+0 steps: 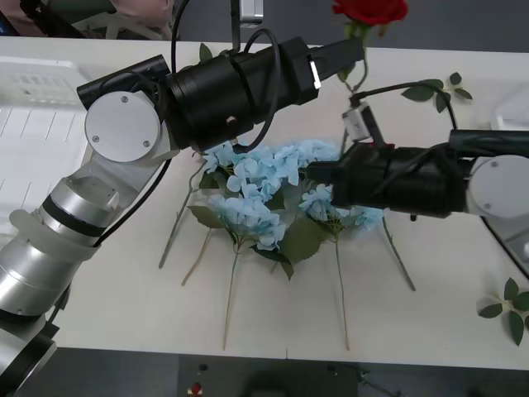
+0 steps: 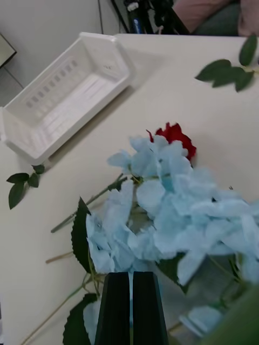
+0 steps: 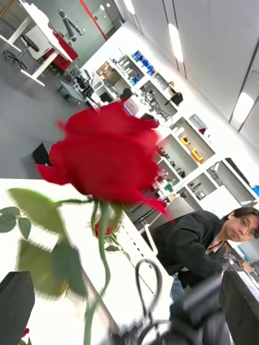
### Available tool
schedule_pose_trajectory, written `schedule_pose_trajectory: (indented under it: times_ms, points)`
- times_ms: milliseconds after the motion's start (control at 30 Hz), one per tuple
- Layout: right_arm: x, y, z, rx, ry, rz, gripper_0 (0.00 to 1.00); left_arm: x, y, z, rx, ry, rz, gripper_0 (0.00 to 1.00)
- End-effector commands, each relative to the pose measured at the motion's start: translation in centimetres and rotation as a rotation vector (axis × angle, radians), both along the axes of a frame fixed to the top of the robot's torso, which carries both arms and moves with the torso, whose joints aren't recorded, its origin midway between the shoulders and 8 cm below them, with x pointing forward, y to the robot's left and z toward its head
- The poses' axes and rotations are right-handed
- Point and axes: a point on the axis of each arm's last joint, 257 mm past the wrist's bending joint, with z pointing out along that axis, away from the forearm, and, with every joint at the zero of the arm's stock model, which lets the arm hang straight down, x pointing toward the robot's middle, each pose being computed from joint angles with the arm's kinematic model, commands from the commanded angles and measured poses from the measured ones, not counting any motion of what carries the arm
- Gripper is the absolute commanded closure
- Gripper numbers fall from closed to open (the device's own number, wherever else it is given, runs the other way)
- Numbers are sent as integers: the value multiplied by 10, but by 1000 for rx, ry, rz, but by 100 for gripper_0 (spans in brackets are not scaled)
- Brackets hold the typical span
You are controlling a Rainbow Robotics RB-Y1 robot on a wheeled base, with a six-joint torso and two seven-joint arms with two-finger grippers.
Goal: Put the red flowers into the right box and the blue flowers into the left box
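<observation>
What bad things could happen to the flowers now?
1. The red rose is high over the table on a thin stem at the right gripper; it might slip and fall.
2. The left arm reaches across above the right arm; they could bump.
3. The right gripper, shut, is right at the blue flowers and might shove them aside.

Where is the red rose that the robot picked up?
The red rose is up in the air at the far middle of the table in the front view, held by its stem in the right end effector, above and behind the blue flowers.
</observation>
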Motion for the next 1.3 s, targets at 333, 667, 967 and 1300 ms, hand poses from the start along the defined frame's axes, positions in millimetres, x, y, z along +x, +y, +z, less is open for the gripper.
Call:
schedule_pose_trajectory:
  times_ms: [333,667,967,1300]
  points:
    - [29,-231,34,-63,372,-419,100,28,112,-32,194,196,17,0]
    - [23,-439,19,-448,408,-789,100,64,251,-163,531,456,212,0]
    - [2,-543,-17,-644,429,-1004,100,93,255,-231,778,432,283,0]
    - [-10,-602,-67,-808,400,-1155,100,118,243,-272,970,336,314,4]
